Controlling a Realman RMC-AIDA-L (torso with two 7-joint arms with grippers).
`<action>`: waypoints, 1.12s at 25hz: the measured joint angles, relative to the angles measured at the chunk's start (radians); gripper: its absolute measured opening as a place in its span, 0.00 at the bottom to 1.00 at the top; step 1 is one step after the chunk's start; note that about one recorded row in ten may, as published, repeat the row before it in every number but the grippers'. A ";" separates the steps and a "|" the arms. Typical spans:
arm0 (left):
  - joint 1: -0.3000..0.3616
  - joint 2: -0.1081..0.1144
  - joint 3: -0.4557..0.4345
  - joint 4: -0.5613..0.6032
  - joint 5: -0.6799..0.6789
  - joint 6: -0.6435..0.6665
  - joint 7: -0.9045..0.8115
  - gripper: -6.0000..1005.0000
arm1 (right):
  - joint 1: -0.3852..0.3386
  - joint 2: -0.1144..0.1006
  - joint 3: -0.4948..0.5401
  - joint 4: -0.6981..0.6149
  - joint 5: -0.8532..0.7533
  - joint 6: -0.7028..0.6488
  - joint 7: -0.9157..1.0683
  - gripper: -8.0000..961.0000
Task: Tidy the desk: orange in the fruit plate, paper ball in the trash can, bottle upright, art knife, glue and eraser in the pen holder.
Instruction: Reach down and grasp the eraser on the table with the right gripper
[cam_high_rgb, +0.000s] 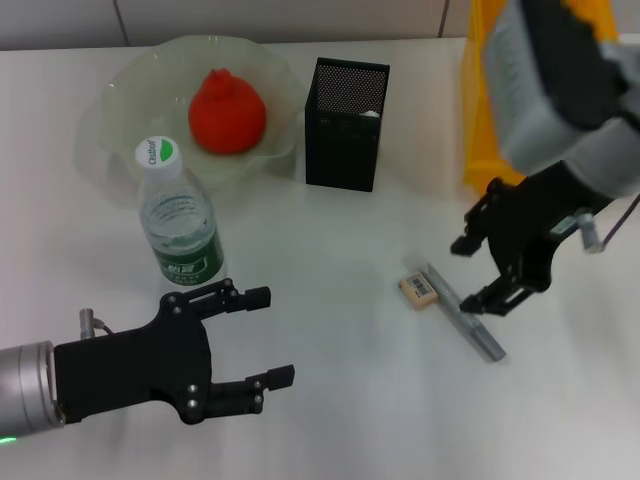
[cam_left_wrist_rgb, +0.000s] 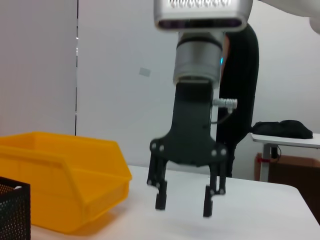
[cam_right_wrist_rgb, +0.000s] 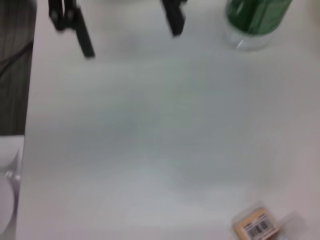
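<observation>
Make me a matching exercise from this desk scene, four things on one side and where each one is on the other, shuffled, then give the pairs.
Things:
1. orange
2. bottle
3. eraser
4. pen holder

Places:
A. lying on the table beside the gray art knife
B. standing upright just in front of the fruit plate
C. in the fruit plate
D. standing on the table between the fruit plate and the yellow bin

Pairs: 1-C, 2-B, 3-A, 4-D
</observation>
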 joint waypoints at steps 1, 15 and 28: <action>0.002 0.000 0.000 0.000 0.000 0.000 0.000 0.81 | 0.009 0.000 -0.012 0.025 -0.004 0.013 -0.001 0.67; 0.007 0.000 0.000 -0.001 0.000 0.002 -0.001 0.81 | 0.035 0.007 -0.082 0.189 -0.008 0.212 -0.026 0.67; 0.007 0.000 0.005 -0.002 0.000 0.000 -0.001 0.81 | 0.044 0.007 -0.139 0.298 0.052 0.331 -0.038 0.66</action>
